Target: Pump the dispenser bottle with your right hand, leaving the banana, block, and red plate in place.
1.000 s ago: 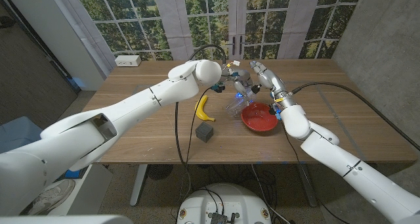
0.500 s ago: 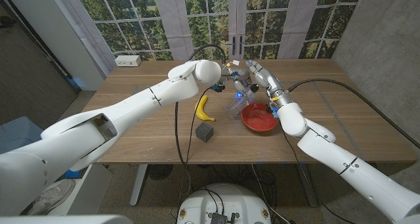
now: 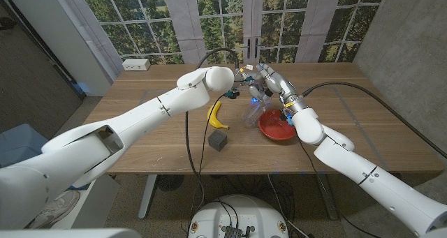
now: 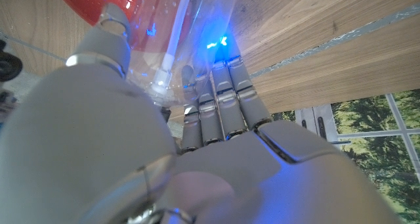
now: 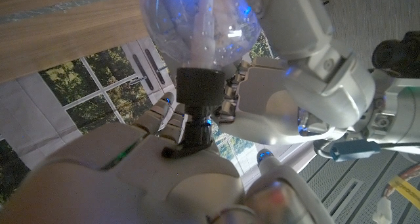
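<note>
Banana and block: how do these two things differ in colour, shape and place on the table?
The banana is yellow, while the block is dark grey. The banana is long and curved; the block is squat with flat faces and straight edges. The banana lies farther from the robot, close to the clear bottle; the block sits nearer the robot. Both rest on the wooden table, left of the red plate, and no hand touches them.

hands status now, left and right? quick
Left hand: grips the clear dispenser bottle by its body.
Right hand: on the bottle's black pump head, pressing it; not grasping.
</note>
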Robot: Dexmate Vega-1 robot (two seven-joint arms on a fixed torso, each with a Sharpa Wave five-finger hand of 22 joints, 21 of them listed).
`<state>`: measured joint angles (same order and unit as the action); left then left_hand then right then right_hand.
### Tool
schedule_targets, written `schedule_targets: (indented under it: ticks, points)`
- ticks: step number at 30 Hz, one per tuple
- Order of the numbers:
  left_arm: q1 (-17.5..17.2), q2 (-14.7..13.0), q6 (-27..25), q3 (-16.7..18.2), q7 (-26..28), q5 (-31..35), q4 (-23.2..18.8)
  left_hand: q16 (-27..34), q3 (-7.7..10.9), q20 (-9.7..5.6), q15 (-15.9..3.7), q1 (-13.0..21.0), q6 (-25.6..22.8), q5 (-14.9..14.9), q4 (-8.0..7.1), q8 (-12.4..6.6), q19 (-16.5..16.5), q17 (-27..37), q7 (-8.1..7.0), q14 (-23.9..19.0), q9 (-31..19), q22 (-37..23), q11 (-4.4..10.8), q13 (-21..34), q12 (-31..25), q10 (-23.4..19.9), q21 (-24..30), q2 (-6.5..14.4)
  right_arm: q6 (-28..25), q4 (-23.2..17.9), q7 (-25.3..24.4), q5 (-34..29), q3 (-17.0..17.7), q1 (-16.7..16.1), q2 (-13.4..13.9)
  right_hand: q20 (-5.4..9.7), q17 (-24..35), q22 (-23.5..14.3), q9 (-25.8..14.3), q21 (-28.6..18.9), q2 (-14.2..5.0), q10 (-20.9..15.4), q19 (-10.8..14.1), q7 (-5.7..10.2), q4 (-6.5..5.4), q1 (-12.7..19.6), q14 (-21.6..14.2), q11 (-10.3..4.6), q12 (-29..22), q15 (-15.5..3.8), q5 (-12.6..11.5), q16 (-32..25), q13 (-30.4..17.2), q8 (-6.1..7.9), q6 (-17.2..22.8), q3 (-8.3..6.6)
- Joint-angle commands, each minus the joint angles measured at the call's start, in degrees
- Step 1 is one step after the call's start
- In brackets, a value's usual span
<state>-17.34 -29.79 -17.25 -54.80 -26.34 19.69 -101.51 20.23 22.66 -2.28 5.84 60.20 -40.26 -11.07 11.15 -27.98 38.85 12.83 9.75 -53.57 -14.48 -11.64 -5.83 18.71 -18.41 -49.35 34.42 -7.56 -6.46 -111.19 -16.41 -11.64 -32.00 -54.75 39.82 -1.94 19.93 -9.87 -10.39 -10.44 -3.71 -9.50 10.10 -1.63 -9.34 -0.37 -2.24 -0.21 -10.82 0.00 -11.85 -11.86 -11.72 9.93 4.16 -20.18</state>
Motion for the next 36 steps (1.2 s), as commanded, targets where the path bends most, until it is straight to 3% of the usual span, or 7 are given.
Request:
schedule_targets:
  ticks: [1,11,18,26,28,29,36]
  points:
    - [-0.3,-0.5,-0.1,0.1,0.0,0.7,-1.2,0.6,0.78,-8.16,-19.66,14.7,-10.1,-0.2,-0.5,0.22,1.7,3.3,-6.35,-14.3,-0.1,-0.2,13.37,3.9,-0.1,-14.3,0.7,14.3,1.0,-0.2,-3.9,-1.2,1.1,-1.7,-0.4,0.0,0.0,-0.1,-0.1,-0.5,-2.78,-0.3,0.1,-0.28,-0.27,0.0,-0.1,-0.04,-0.5,-0.13,-0.3,-0.1,-0.1,0.45,0.3,0.13]
    - [1.9,-0.6,-3.1,-1.6,-4.0,3.2,-2.1,1.4,0.39,-8.32,-19.65,15.3,-11.7,-0.3,-0.53,0.66,1.7,4.0,-6.02,-15.5,0.3,-0.5,12.27,4.3,-0.8,-15.0,1.6,13.9,7.1,2.0,-15.5,-2.3,6.0,-6.2,-2.4,-0.09,-0.7,-0.1,-0.1,-1.0,-2.71,-2.6,1.5,0.13,0.24,1.0,-2.3,0.26,-1.3,-0.36,-0.6,-0.7,-0.1,1.7,3.3,0.17]
    - [4.4,0.0,-7.2,-4.1,-8.5,6.2,-2.5,1.7,-0.11,-7.82,-19.64,15.3,-11.3,-0.3,-1.03,1.89,0.5,4.9,-7.01,-14.9,0.6,-0.8,12.95,5.0,-0.8,-14.0,2.3,14.1,9.1,3.7,-21.9,-4.6,8.1,-7.5,-4.2,-0.04,-1.6,0.0,-0.1,-1.1,-3.05,-3.5,2.2,0.27,1.26,2.3,-3.3,0.18,-1.5,-0.65,-0.7,-0.7,0.0,2.42,6.0,-0.6]
    - [5.9,-0.4,-5.8,-5.0,-9.9,8.4,-2.8,2.0,-0.55,-7.53,-19.65,15.3,-11.8,-0.4,-1.12,2.49,-0.3,5.8,-7.67,-14.3,0.7,-1.1,12.92,5.7,-1.0,-13.4,3.0,14.3,8.6,3.6,-21.1,-2.4,10.4,-8.3,-4.2,-0.15,-2.2,-0.1,-0.1,-1.3,-3.11,-3.8,2.9,0.39,1.9,3.1,-3.8,0.18,-1.5,-0.84,-0.6,-0.6,0.0,2.7,7.4,-1.1]
    - [6.9,-0.8,3.9,-4.4,-9.1,5.5,0.3,2.3,-0.65,-7.6,-19.64,15.3,-12.0,-0.4,-1.2,2.57,-0.4,6.2,-7.83,-14.6,0.8,-1.2,12.92,5.8,-1.1,-13.4,3.2,14.5,9.4,4.0,-21.1,-2.4,10.4,-8.2,-4.2,-0.16,-2.3,-0.1,-0.1,-1.3,-3.11,-3.8,3.0,0.55,1.93,3.1,-3.9,0.15,-1.5,-0.83,-0.5,-0.6,0.0,2.72,7.6,-1.14]
    - [6.5,-0.5,-1.0,-4.8,-9.8,8.0,-1.6,2.6,-0.73,-7.67,-19.64,15.3,-12.1,-0.4,-1.2,2.69,-0.4,6.4,-7.84,-14.8,0.8,-1.3,13.33,5.8,-1.0,-13.2,3.4,14.5,9.5,3.8,-20.3,-1.9,10.5,-8.3,-3.8,-0.09,-2.3,-0.1,-0.1,-1.3,-3.11,-3.8,3.0,0.55,1.93,3.1,-3.9,0.19,-1.5,-0.85,-0.5,-0.6,0.0,2.72,7.7,-1.15]
    - [5.1,0.2,0.8,-3.5,-7.8,8.2,-0.9,3.0,-0.95,-7.98,-19.64,15.3,-12.4,-0.4,-1.16,3.06,-0.4,7.1,-8.27,-15.0,1.0,-1.4,13.47,5.8,-1.0,-13.2,4.0,14.5,9.8,3.6,-19.6,-1.4,10.9,-8.8,-3.7,-0.02,-2.4,-0.1,-0.1,-1.3,-3.14,-4.0,3.2,0.38,1.97,3.1,-4.1,0.15,-1.5,-0.85,-0.4,-0.6,0.0,2.78,8.2,-1.24]
